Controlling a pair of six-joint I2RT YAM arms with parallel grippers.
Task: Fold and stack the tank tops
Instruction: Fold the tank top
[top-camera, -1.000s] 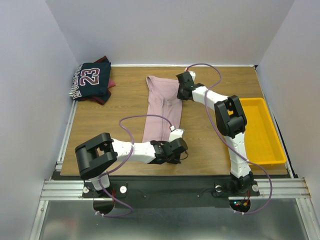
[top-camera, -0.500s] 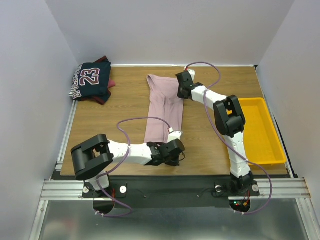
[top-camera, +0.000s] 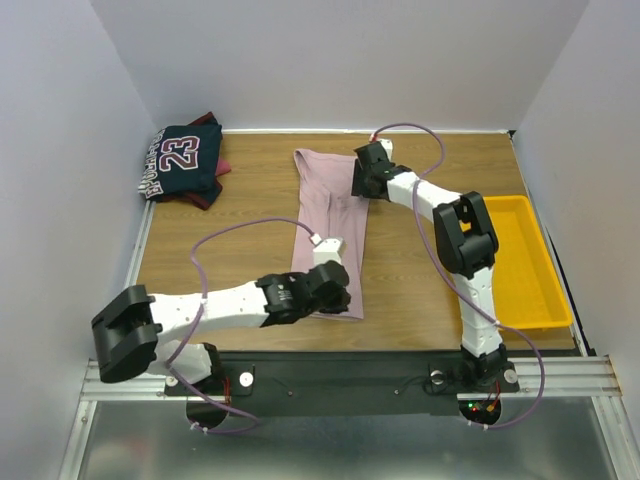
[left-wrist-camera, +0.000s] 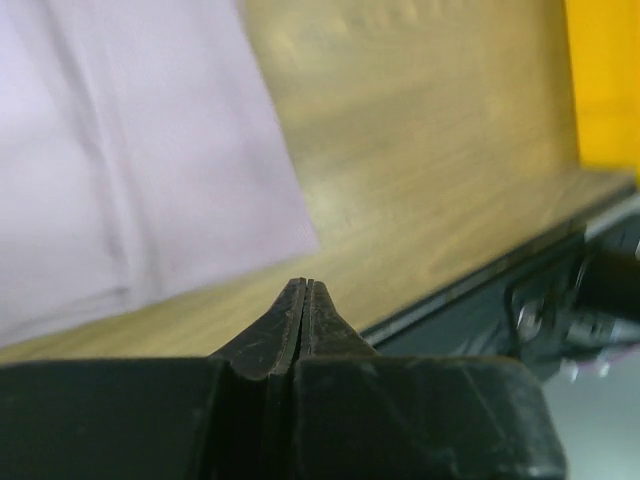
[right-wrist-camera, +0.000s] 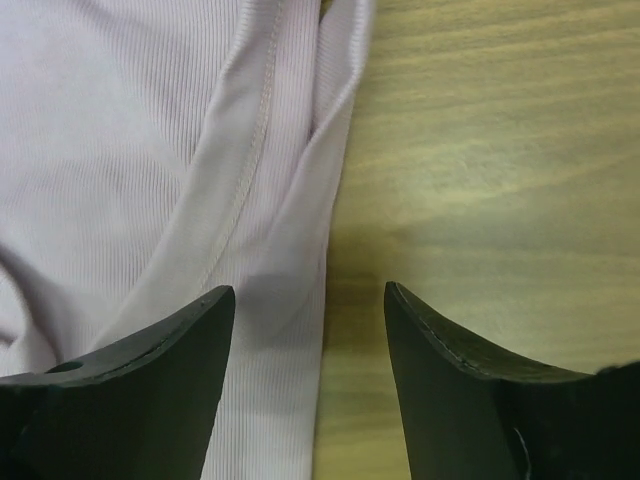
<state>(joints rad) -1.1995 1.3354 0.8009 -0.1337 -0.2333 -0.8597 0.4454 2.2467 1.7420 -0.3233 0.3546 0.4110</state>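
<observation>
The dusty pink tank top (top-camera: 330, 215) lies folded lengthwise down the middle of the table. My right gripper (top-camera: 362, 186) (right-wrist-camera: 310, 290) hovers open over its far right edge, with the hem and a strap (right-wrist-camera: 260, 130) below the jaws and nothing gripped. My left gripper (top-camera: 340, 298) (left-wrist-camera: 305, 285) is shut and empty at the top's near end, just past the cloth's corner (left-wrist-camera: 290, 225). The navy "23" tank top (top-camera: 182, 160) lies folded at the back left on the maroon one (top-camera: 208, 195).
A yellow tray (top-camera: 515, 260) (left-wrist-camera: 600, 80) sits along the table's right side. The table's near edge with a black rail (top-camera: 330, 360) runs just beyond my left gripper. White walls close in the back and both sides.
My right gripper has opened and let go of the pink top's far edge. My left arm swung its elbow out to the left, and the top's near end now lies flat, closer to the near edge.
</observation>
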